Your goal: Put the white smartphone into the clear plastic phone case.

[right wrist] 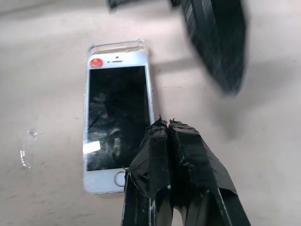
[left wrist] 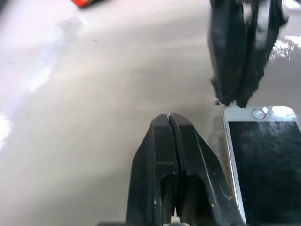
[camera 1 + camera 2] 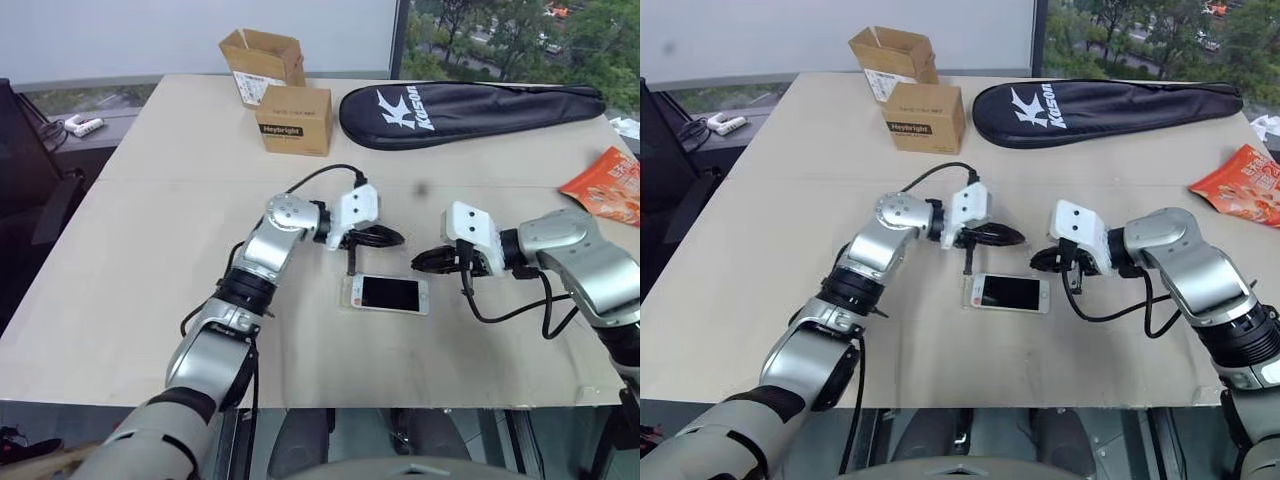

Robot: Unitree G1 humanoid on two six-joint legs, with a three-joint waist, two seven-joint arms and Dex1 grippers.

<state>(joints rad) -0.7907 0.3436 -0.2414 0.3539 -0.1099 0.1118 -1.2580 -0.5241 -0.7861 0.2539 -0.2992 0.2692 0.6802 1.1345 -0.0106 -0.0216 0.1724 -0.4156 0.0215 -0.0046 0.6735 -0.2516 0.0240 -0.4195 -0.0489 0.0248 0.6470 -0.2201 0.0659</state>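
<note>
The white smartphone (image 3: 388, 294) lies flat on the table, screen up, between my two grippers. The clear plastic phone case (image 1: 115, 47) shows as a glossy rim around the phone's speaker end, and the phone sits inside that rim. Just behind the phone's left end hangs my left gripper (image 3: 395, 238), above the table, shut and holding nothing. My right gripper (image 3: 420, 262) is at the phone's right end by the home button (image 2: 257, 113), also shut and empty. Its taped fingers (image 1: 183, 155) cover one corner of the phone in the right wrist view.
Two cardboard boxes (image 3: 262, 60) (image 3: 295, 120) and a black racket bag (image 3: 470, 110) stand at the back of the tan table (image 3: 150, 280). An orange-red snack packet (image 3: 608, 185) lies at the right edge. A small clear scrap (image 1: 26, 146) lies beside the phone.
</note>
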